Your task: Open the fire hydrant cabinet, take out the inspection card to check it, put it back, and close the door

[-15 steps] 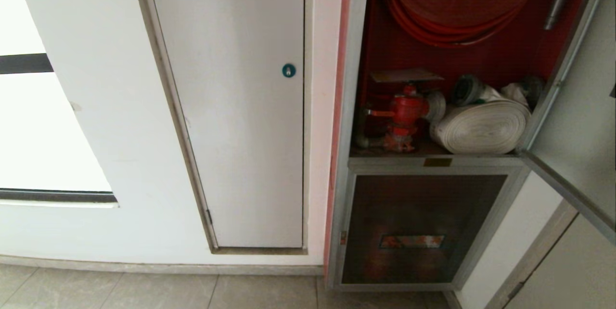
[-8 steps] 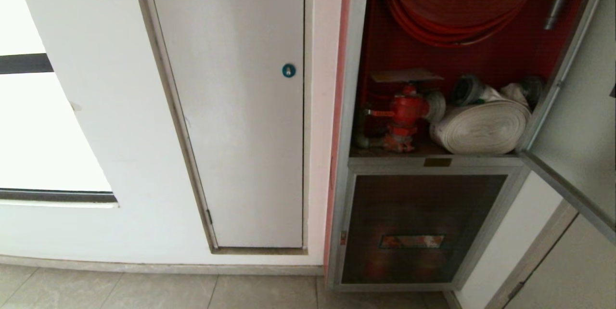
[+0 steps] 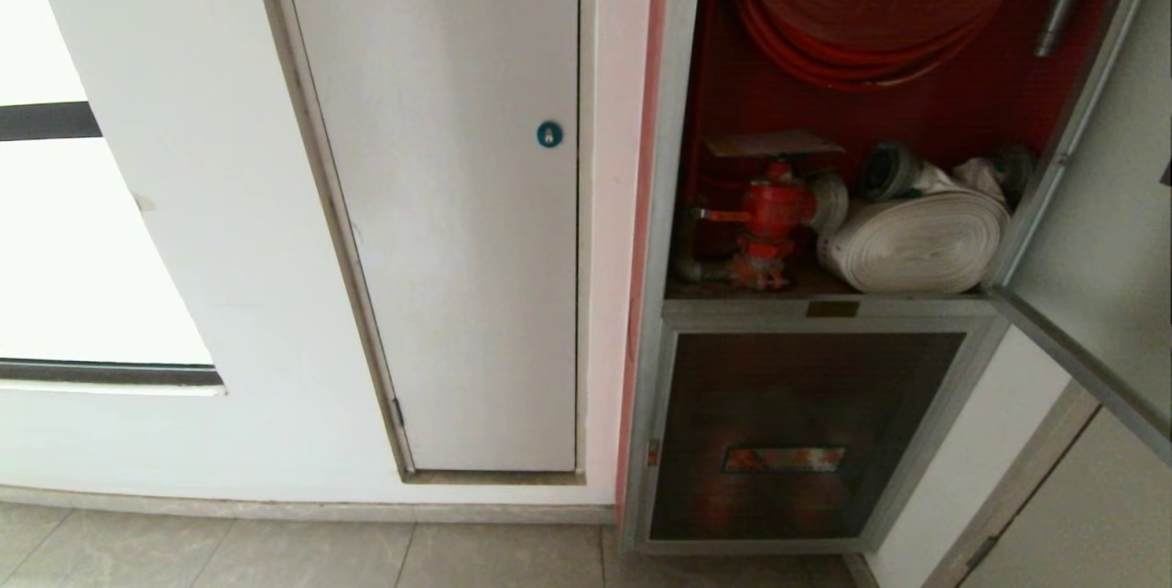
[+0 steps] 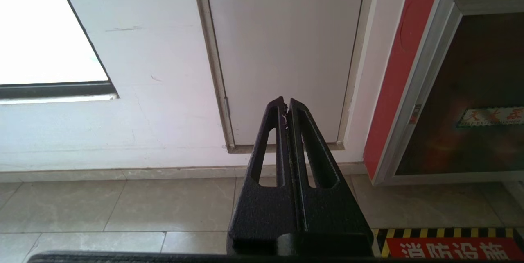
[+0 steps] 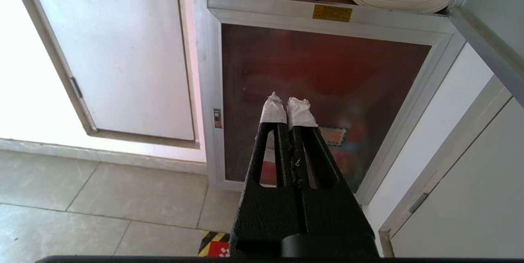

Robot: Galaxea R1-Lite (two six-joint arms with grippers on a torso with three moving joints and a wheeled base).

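Nothing has shifted across head frames: door swung open at right, inspection card atop the valve, centre-right. Left gripper and right gripper fingers closed, empty; card retrieval or door-closing pending.

My left hand points forward and slightly down, its two black fingers pressed together, holding nothing. My right hand sits the same way, white-wrapped fingertips touching, empty too.
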